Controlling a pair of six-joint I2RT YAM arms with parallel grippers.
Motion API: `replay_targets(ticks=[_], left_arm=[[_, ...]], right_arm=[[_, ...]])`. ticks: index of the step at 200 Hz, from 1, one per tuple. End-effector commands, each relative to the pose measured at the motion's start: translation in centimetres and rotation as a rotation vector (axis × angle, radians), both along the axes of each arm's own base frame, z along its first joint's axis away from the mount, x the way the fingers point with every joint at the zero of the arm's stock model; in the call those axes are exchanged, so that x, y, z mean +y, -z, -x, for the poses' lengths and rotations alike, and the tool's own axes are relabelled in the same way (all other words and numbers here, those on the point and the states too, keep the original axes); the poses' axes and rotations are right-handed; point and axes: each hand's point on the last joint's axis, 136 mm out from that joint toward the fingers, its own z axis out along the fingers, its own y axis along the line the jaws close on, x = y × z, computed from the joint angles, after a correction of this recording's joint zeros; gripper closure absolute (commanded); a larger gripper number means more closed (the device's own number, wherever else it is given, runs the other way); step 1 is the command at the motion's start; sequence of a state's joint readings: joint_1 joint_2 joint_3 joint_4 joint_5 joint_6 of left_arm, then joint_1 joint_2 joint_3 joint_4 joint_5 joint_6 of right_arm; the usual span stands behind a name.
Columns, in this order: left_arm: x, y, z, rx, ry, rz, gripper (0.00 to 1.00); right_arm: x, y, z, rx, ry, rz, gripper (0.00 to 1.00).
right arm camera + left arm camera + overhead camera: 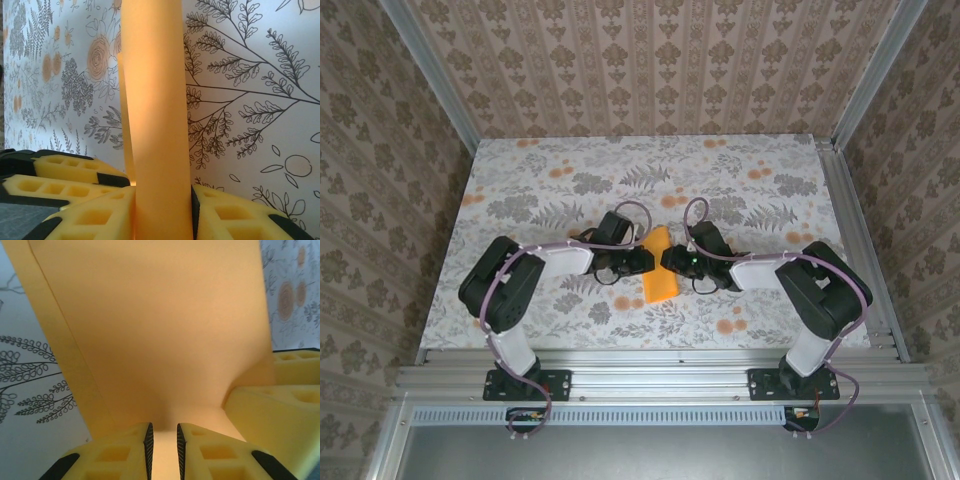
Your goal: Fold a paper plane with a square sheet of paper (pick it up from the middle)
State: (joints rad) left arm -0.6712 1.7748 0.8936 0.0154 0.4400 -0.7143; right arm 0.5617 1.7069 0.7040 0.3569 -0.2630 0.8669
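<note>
square sheet of paper [660, 278]: is bearing no readable text.
table cover [570, 190]: is showing flower prints, no lettering.

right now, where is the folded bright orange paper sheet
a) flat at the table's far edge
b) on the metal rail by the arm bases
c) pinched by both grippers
c, the folded bright orange paper sheet is clamped in the left gripper and in the right gripper

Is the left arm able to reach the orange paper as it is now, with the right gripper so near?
Probably yes. The left gripper has the orange paper between its nearly closed fingers; the right gripper clamps the sheet alongside and does not seem to block it.
</note>
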Motion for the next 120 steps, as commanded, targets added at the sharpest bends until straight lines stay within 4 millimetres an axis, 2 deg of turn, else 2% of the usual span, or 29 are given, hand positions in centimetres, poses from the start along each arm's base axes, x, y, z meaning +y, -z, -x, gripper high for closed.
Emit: replay_targets(ticks=[1, 45, 80, 120], left_arm=[[-0.2, 0.6, -0.1, -0.012, 0.026, -0.029, 0.77], [0.2, 1.5, 0.2, 0.001, 0.044, -0.072, 0.78], [0.5, 2.2, 0.5, 0.015, 0.051, -0.089, 0.78], [0.5, 2.2, 0.5, 0.014, 0.054, -0.09, 0.78]], right_arm=[[0.0, 1.0, 0.6, 0.012, -0.019, 0.019, 0.65], [-0.4, 1.1, 0.9, 0.013, -0.029, 0.052, 0.63], [-1.1, 0.4, 0.9, -0.002, -0.053, 0.122, 0.54], [-1.7, -0.6, 0.4, -0.011, -0.068, 0.12, 0.5]])
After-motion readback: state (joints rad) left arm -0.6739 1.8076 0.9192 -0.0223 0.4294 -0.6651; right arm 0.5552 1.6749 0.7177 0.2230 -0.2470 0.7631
